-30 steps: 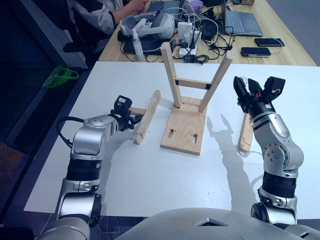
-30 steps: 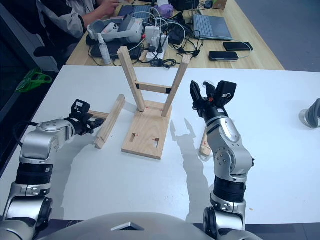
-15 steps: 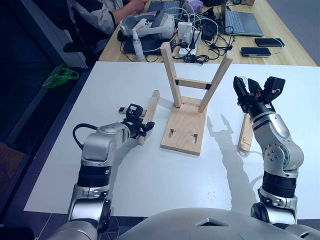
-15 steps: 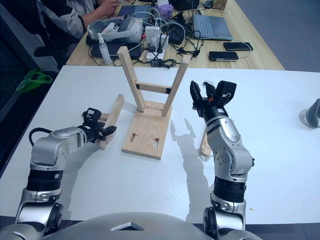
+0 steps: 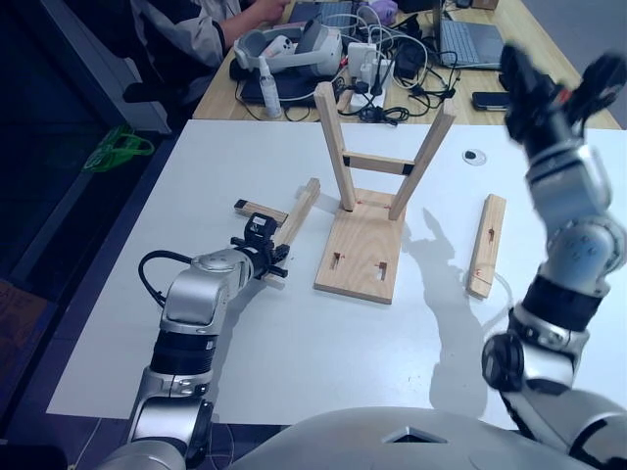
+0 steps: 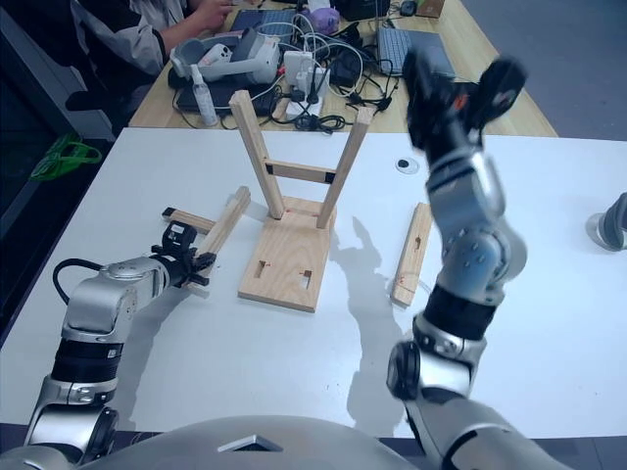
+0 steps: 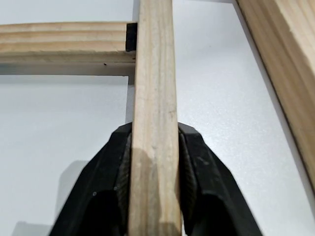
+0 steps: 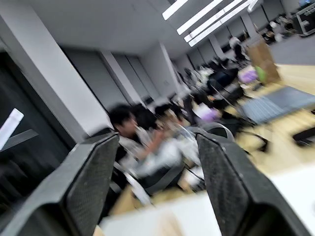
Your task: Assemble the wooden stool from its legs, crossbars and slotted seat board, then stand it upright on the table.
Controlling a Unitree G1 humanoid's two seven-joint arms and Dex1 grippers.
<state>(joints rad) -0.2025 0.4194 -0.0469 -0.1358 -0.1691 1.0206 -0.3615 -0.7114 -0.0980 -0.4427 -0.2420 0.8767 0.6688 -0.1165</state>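
Right end effector (image 5: 555, 83) swung high, agape; left end effector (image 5: 268, 258) clamps leg (image 7: 153, 73).

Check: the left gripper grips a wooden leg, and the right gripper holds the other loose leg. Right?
No. The right wrist view shows the right gripper open and empty; the other loose leg lies on the table. The left gripper grips a wooden leg.
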